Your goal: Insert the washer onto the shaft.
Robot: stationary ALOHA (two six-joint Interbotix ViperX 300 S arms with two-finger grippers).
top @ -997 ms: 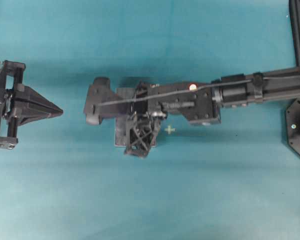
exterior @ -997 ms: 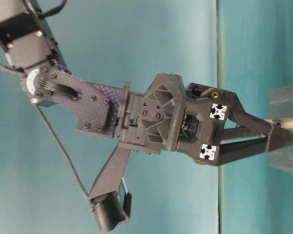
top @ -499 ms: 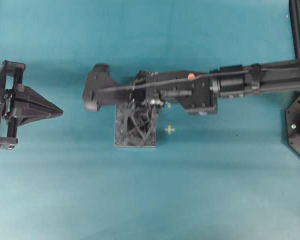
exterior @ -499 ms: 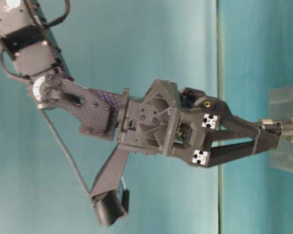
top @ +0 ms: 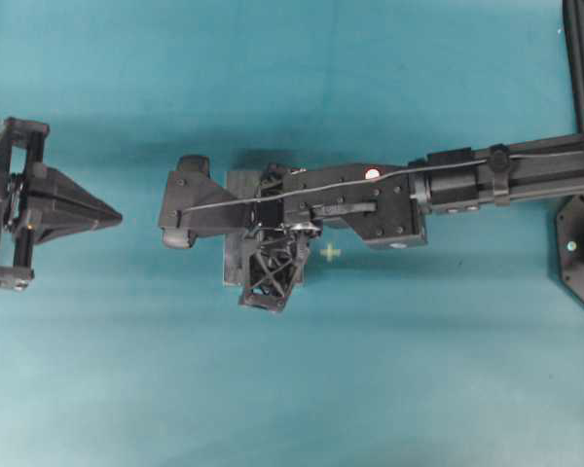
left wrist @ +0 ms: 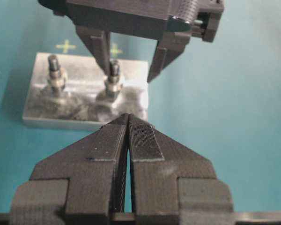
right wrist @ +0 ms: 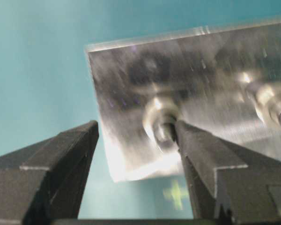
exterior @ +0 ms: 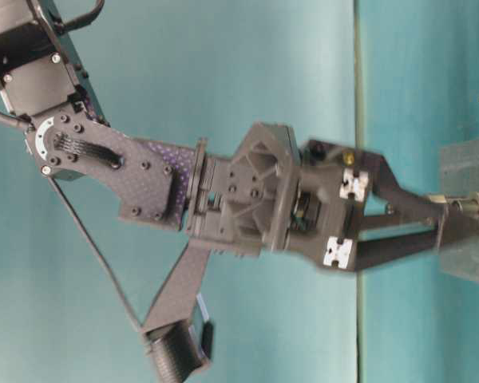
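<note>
Status: washer (right wrist: 155,117) appears seated at the base of the near shaft (left wrist: 114,70) on the metal block (left wrist: 42,110), centre of the right wrist view, so insertion looks done; remaining step, by judgement, is arm withdrawal. A second stud (left wrist: 54,70) sits upper left in the left wrist view. Right gripper (right wrist: 136,136): jaws spread wide, nothing held; one finger (right wrist: 201,154) lies just beside or touching the shaft, contact not resolvable. Left gripper (left wrist: 128,123): far left of overhead view, well apart from block, jaws closed, empty
</note>
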